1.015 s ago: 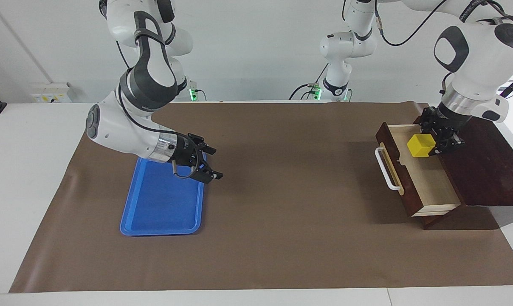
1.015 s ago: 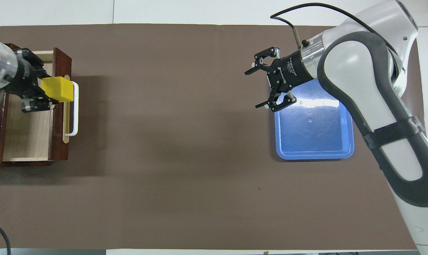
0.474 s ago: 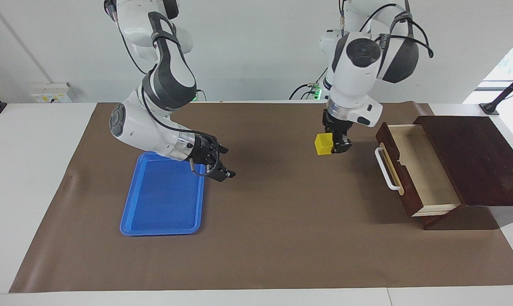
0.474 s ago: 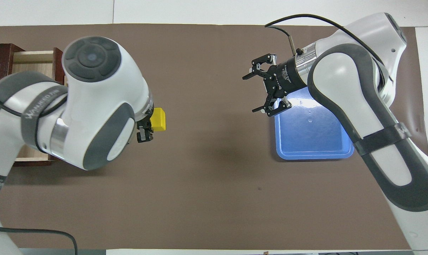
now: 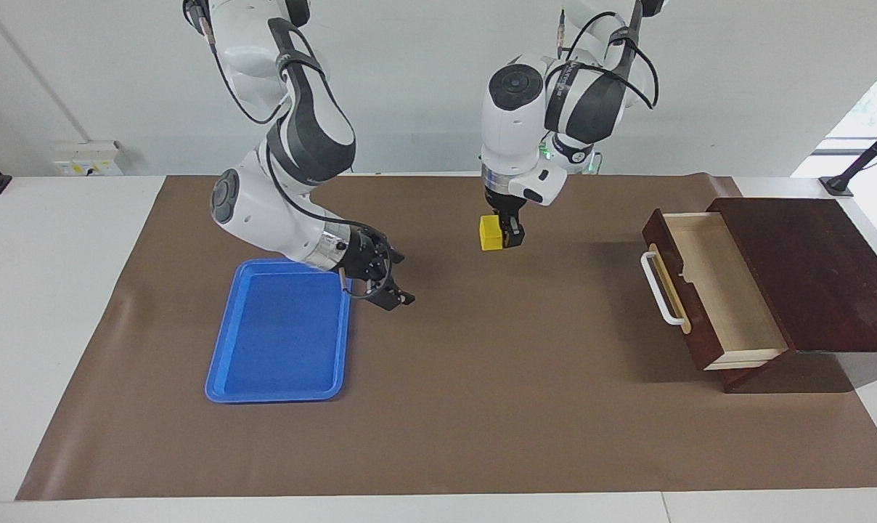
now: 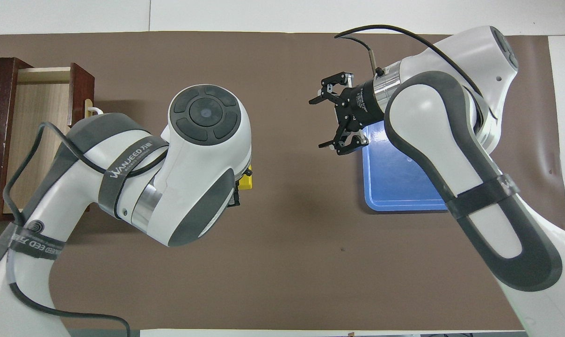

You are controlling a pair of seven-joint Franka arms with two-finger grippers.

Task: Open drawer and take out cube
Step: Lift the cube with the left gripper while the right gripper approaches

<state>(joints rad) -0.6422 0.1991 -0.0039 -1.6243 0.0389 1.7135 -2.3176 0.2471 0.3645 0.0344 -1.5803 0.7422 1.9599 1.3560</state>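
The drawer point(image 5: 722, 290) stands pulled out of its dark wooden box at the left arm's end of the table, its pale inside bare and its white handle point(image 5: 657, 288) facing the table's middle. In the overhead view the drawer point(image 6: 34, 112) is partly covered by the left arm. My left gripper point(image 5: 502, 237) is shut on the yellow cube point(image 5: 489, 234), held in the air over the brown mat between the drawer and the tray. From overhead only a sliver of the cube point(image 6: 248, 180) shows under the left arm. My right gripper point(image 5: 404, 277) hangs open and empty beside the tray's edge.
A flat blue tray point(image 5: 279, 341) lies on the mat toward the right arm's end, with nothing in it. The brown mat point(image 5: 482, 407) covers most of the white table. The right arm's elbow overhangs the tray point(image 6: 394, 187) in the overhead view.
My left gripper has carried the cube out of the drawer and over the mat toward the table's middle. The right gripper has drifted a little off the tray's corner toward the middle.
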